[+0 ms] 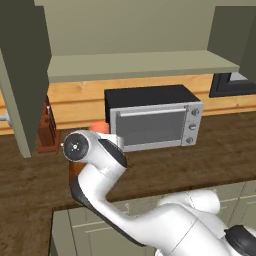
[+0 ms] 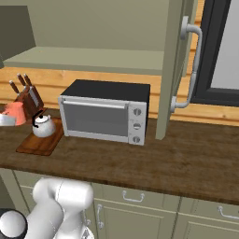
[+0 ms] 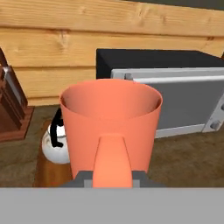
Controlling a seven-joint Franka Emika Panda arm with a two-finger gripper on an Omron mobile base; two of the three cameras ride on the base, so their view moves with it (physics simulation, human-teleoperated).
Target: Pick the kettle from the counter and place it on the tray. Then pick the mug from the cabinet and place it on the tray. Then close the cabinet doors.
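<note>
My gripper is shut on the orange-red mug, which it holds upright by the handle side just above the counter. From the right base view the mug hangs at the left edge, slightly above and left of the tray. The small silver-white kettle stands on that reddish-brown tray; in the hand view the kettle sits behind and left of the mug. The olive-green cabinet is open, with one cabinet door swung out on the left and the other on the right.
A grey-fronted toaster oven stands on the counter just right of the tray. A knife block stands against the wall behind the tray. The right door's silver handle juts out over the counter. A dark window frame is at far right.
</note>
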